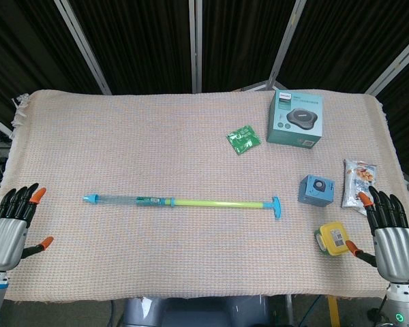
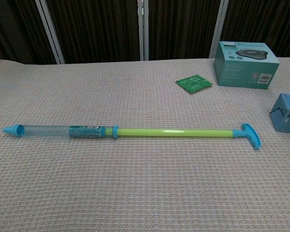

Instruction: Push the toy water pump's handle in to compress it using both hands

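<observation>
The toy water pump (image 1: pixel 180 201) (image 2: pixel 130 131) lies flat along the middle of the cloth. Its clear barrel with a blue nozzle (image 1: pixel 90 198) (image 2: pixel 12 129) points left. The yellow-green rod is drawn far out to the right and ends in a blue T-handle (image 1: pixel 276 207) (image 2: pixel 250 136). My left hand (image 1: pixel 10 228) is held above the table's front left edge, fingers spread, holding nothing. At the front right edge my right hand (image 1: pixel 388 231) is likewise spread and empty. Both hands are far from the pump. The chest view shows neither hand.
A teal product box (image 1: pixel 296 118) (image 2: pixel 245 57) stands at the back right, with a green packet (image 1: pixel 243 139) (image 2: pixel 194 82) to its left. A small blue box (image 1: pixel 316 190) (image 2: pixel 286 112), a yellow container (image 1: pixel 332 238) and a snack bag (image 1: pixel 358 178) lie near my right hand.
</observation>
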Tool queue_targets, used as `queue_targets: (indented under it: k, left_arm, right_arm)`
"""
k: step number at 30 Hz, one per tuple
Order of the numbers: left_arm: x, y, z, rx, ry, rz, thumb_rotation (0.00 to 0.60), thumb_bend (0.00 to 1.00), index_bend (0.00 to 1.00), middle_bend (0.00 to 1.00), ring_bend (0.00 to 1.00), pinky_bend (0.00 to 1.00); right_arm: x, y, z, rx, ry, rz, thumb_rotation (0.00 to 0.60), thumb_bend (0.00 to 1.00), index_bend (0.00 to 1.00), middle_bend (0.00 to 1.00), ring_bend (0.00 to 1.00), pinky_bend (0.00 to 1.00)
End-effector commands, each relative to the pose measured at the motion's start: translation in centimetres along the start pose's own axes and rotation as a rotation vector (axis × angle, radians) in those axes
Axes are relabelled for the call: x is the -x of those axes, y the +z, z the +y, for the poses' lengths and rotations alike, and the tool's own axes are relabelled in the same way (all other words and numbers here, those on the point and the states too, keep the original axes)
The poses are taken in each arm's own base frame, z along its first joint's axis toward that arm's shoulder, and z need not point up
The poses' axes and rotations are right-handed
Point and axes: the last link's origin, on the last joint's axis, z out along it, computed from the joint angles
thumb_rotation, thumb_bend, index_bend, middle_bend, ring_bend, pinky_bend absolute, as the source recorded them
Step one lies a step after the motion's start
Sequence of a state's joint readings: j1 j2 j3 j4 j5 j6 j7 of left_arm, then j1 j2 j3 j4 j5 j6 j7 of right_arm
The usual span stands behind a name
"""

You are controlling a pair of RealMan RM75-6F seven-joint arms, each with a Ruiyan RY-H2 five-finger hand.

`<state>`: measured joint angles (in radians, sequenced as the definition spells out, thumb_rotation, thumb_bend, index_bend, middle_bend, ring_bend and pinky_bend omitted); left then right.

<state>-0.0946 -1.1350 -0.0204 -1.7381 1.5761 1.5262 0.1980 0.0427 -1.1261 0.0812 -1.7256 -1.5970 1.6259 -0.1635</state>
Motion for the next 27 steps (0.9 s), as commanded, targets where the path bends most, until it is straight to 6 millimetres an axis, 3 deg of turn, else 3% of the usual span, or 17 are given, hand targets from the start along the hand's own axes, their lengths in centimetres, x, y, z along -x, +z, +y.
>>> queue_targets:
  k: [1,6,8,9,10,11,13,14,18,27]
  left_arm:
    - [0.0,-0.1,0.0,-0.002,0.002,-0.001,0.6,0.0,0.0,0.0,0.0,0.0]
    - [0.0,-0.1,0.0,-0.003,0.002,-0.007,0.6,0.0,0.0,0.0,0.0,0.0]
    - [-0.1,-0.2,0.0,-0.003,0.005,-0.003,0.6,0.0,0.0,0.0,0.0,0.0]
    - [-0.1,-0.2,0.0,-0.002,0.008,-0.002,0.6,0.0,0.0,0.0,0.0,0.0]
    - [-0.1,-0.1,0.0,-0.002,0.008,-0.002,0.6,0.0,0.0,0.0,0.0,0.0]
    - [0.0,-0.1,0.0,-0.003,0.008,-0.004,0.6,0.0,0.0,0.0,0.0,0.0]
    - [0.2,0.0,0.0,-0.005,0.006,-0.011,0.6,0.0,0.0,0.0,0.0,0.0]
    - [0.3,0.2,-0.1,-0.008,0.009,-0.017,0.6,0.0,0.0,0.0,0.0,0.0]
    - [1.3,1.1,-0.4,-0.033,0.027,-0.042,0.6,0.0,0.0,0.0,0.0,0.0]
    - [2.1,1.9,-0.3,-0.044,0.047,-0.06,0.6,0.0,0.0,0.0,0.0,0.0]
  right_arm:
    - [0.1,0.1,0.0,0.003,0.0,-0.008,0.6,0.0,0.0,0.0,0.0,0.0]
    - [1.1,0.6,-0.4,-0.006,0.017,-0.055,0.6,0.0,0.0,0.03,0.01,0.0]
    - [1.6,1.2,-0.7,-0.018,0.026,-0.079,0.6,0.0,0.0,0.22,0.21,0.03]
    - [1.9,1.7,-1.0,-0.033,0.027,-0.088,0.6,0.0,0.0,0.4,0.38,0.15]
    - [2.3,2.3,-1.4,-0.05,0.025,-0.102,0.6,0.0,0.0,0.61,0.6,0.35]
    - [2.6,2.8,-1.6,-0.062,0.023,-0.114,0.6,0.0,0.0,0.75,0.75,0.61]
    - [3.5,4.3,-2.6,-0.104,0.038,-0.152,0.6,0.0,0.03,0.86,0.86,0.89]
    - [4.2,5.4,-3.3,-0.127,0.051,-0.19,0.6,0.0,0.06,0.9,0.91,0.97]
    - [7.2,10.7,-7.0,-0.213,0.023,-0.329,0.6,0.0,0.17,0.97,0.99,1.0]
    - [11.8,14.0,-11.2,-0.202,0.028,-0.477,0.6,0.05,0.37,1.0,1.0,1.0]
